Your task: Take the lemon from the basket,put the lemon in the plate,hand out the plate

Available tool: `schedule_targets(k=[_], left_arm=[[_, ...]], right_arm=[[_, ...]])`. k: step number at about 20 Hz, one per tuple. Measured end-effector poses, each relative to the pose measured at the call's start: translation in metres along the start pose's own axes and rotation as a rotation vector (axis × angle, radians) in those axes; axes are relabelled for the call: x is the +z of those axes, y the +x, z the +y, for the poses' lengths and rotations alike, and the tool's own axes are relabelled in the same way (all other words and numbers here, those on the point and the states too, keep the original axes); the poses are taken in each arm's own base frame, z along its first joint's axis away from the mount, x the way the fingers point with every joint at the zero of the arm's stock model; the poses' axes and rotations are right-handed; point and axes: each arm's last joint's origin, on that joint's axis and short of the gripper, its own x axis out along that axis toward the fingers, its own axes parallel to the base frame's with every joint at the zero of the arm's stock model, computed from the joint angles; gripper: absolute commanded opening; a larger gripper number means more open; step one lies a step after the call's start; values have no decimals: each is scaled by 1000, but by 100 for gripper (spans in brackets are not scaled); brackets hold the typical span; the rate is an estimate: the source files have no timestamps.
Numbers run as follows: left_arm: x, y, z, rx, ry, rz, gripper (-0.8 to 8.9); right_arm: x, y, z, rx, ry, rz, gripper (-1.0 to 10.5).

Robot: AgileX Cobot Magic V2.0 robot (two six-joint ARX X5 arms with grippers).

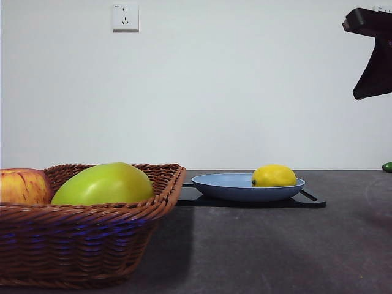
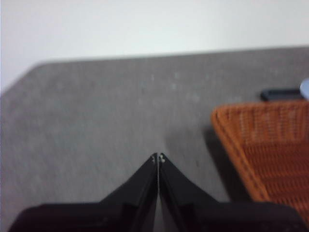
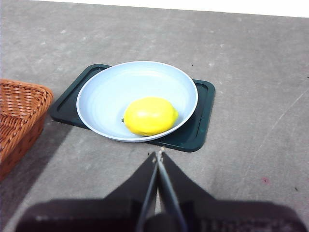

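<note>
Nearest, lower left, the basket [image 1: 92, 229] holds a green fruit [image 1: 104, 184] and an apple [image 1: 23, 187]. Farther back, right of centre, the lemon [image 1: 274, 176] lies in the plate [image 1: 223, 187] on a black tray [image 1: 309, 200]. Both the left gripper [image 2: 158, 157] and the right gripper [image 3: 158, 154] are clenched, empty.

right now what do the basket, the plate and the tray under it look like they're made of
The basket looks like brown woven wicker: interlaced strands and a braided rim show. The plate is plain matte light blue with no glare; ceramic or plastic, the look leaves it open. The tray under it is flat and dark with a raised lip and a smooth, slightly glossy surface, probably plastic.
</note>
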Motion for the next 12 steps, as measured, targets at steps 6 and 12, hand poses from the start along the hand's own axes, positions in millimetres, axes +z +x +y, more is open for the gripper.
schedule_targets(k=[6,12], left_arm=[[-9,1,0,0,-25,11,8],[-8,0,0,0,-26,2,8]], right_arm=[[0,0,0,0,0,0,2],[0,0,0,0,0,-1,2]])
